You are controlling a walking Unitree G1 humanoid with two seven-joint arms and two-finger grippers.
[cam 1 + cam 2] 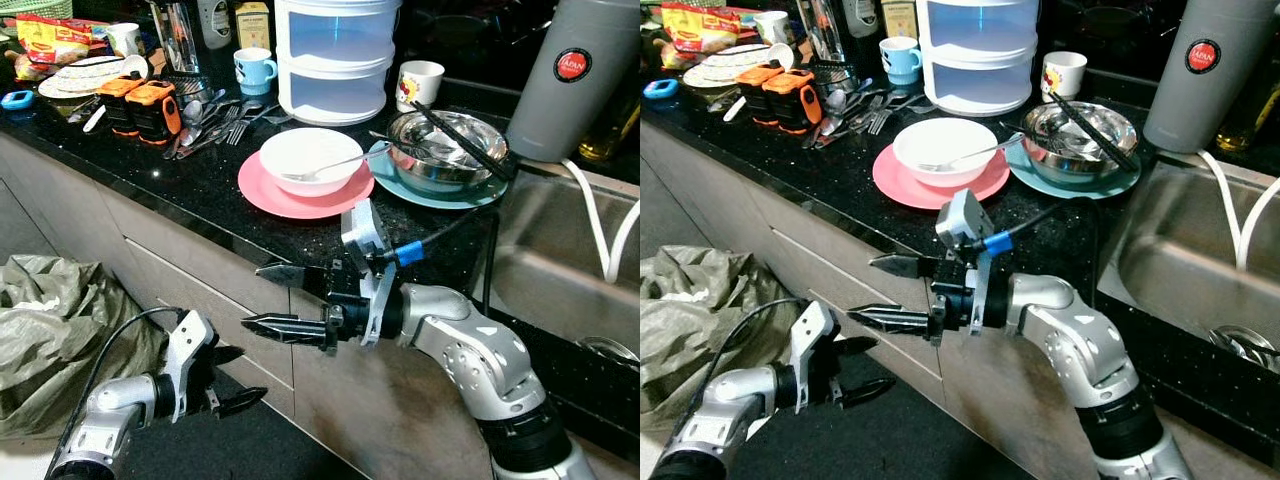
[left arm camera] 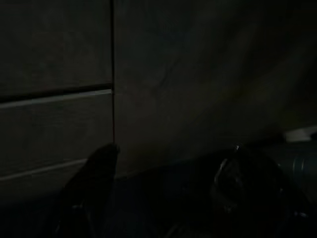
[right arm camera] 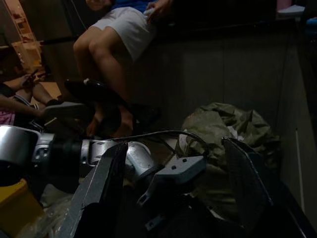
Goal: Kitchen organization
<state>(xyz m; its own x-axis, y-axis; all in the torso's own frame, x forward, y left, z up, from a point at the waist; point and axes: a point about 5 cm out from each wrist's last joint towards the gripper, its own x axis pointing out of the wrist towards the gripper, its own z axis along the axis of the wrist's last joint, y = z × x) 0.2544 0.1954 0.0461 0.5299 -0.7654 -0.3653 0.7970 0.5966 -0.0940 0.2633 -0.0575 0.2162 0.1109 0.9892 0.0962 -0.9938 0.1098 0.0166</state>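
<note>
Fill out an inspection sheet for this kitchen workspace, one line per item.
Surface: black speckled counter, crowded with dishes.
Job's things: white bowl with a spoon, on a pink plate; steel bowl on a teal plate, black tongs across it; loose cutlery; blue mug; white mug.
Clutter: orange and black devices, stacked clear container, snack packets.
Grippers: right gripper open, in front of the cabinet below the counter edge; left gripper open, low by the drawers.
Cables: black cable with blue connector on the right wrist; white hose into the sink.
Surroundings: steel sink, grey flask, crumpled bag on the floor, a seated person.
</note>
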